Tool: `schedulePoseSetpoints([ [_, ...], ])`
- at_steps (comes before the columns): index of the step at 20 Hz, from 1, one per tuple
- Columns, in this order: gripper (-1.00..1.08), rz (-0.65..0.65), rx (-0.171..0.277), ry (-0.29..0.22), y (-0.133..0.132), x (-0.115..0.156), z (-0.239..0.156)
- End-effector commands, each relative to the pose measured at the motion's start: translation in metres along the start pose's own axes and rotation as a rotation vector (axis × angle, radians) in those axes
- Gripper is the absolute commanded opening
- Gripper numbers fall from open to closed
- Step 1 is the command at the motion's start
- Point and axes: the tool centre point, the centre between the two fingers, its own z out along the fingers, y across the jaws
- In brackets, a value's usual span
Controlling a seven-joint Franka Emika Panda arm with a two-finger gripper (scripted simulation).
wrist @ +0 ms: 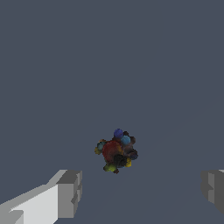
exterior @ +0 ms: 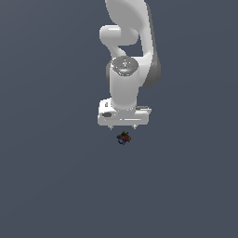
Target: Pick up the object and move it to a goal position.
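Object (exterior: 123, 137) below tool (exterior: 122, 126), untouched | tool fingers (wrist: 68, 194) spread wide

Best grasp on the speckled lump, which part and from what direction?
Likely straight down from above, closing across the middle of the lump. It is small, knobbly and roughly round, lying on the floor with no handle. The open fingers already span far wider than it.

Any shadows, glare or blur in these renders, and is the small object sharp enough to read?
Exterior view: flat, even light, no cast shadow under the gripper; the object is a few dark, blocky pixels. Wrist view: no glare; the object looks soft and blotchy, its red, blue and yellow specks readable; fingers crisp.
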Motion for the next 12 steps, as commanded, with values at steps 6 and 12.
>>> schedulePoseSetpoints([
  [6, 1.0, 0.079, 0.002, 0.0, -0.002, -0.002, 0.008],
  [12, 1.0, 0.196, 0.005, -0.001, -0.005, -0.005, 0.018],
])
